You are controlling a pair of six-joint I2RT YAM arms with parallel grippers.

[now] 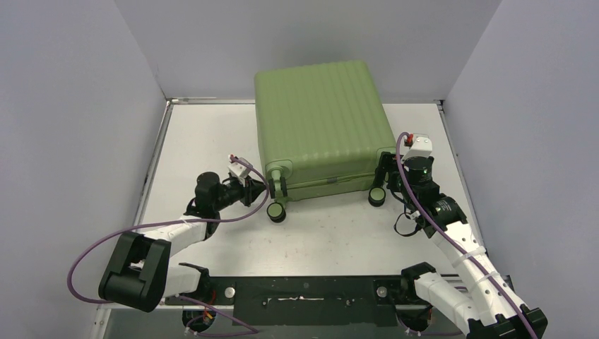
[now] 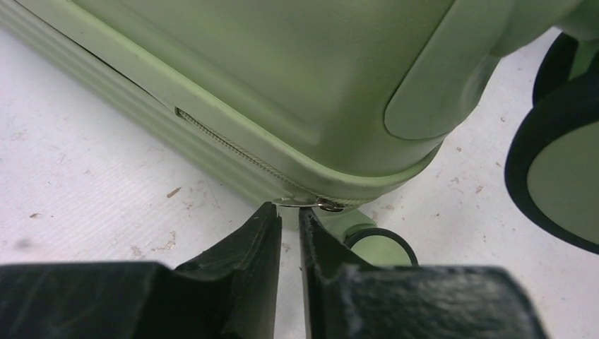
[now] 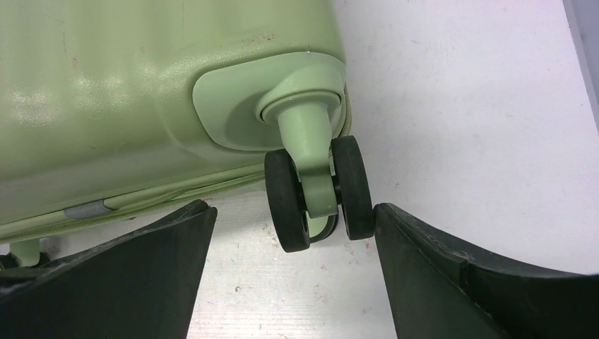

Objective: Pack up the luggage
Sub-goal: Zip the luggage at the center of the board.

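Luggage [image 1: 321, 120] shows ribbed green hard shell, rounded corners.

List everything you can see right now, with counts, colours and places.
suitcase: one, light green, closed, lying flat at the table's far middle.
caster wheels: at least three, black, on the suitcase's near end.
zipper pull: one, metallic, at the suitcase's near-left corner.
table: one, white, under everything.
left gripper: one, black, fingers nearly together at the zipper pull; grip unclear.
right gripper: one, black, open, flanking one caster.
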